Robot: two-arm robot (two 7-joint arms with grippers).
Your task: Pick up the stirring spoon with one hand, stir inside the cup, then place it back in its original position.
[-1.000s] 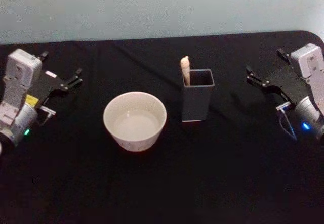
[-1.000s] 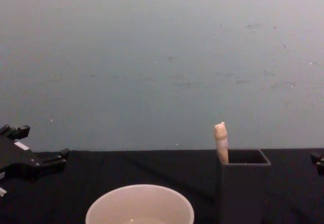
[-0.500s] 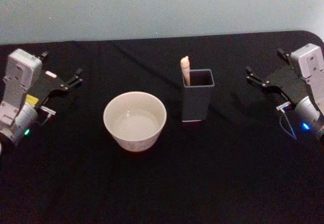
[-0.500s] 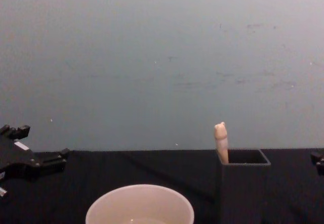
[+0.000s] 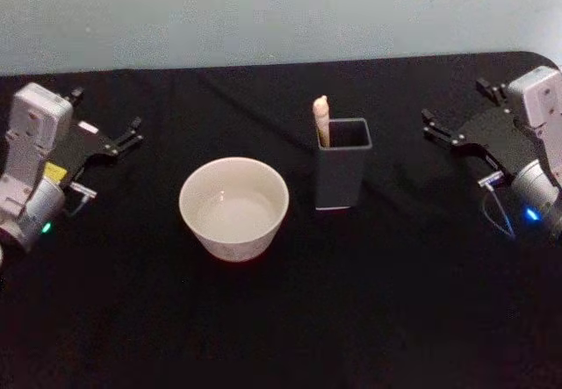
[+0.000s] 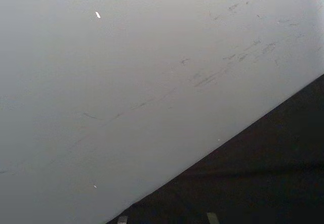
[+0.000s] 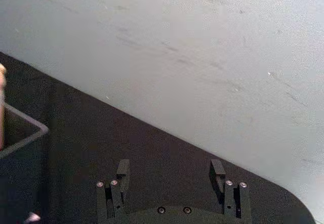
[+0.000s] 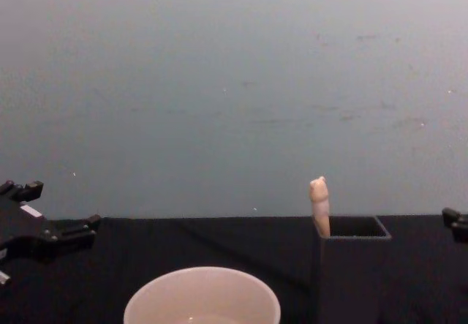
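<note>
Stirring spoon (image 5: 321, 118): it stands almost upright inside the holder box, against the left side of the box mouth. Only the pale peach handle top rises above the rim; the shaft and the small bowl are hidden in the box.
Holder box (image 5: 341, 178): dark grey with a square mouth, upright on the table, near the middle. It is near the right of the cup, with a gap between them.
Cup (image 5: 232, 245): wide, round and cream-white, standing on the table to the left of the holder box.
Left gripper (image 5: 133, 133): it is at the left side of the table, well apart from the cup. Its two fingers are spread apart and nothing is between them.
Right gripper (image 7: 170, 172): it is at the right side of the table, well apart from the holder box. Its fingers are also spread wide and they grasp nothing.
Table (image 5: 369, 319): it is covered with a black cloth.
Wall (image 8: 234, 83): pale grey-blue, behind the table.
</note>
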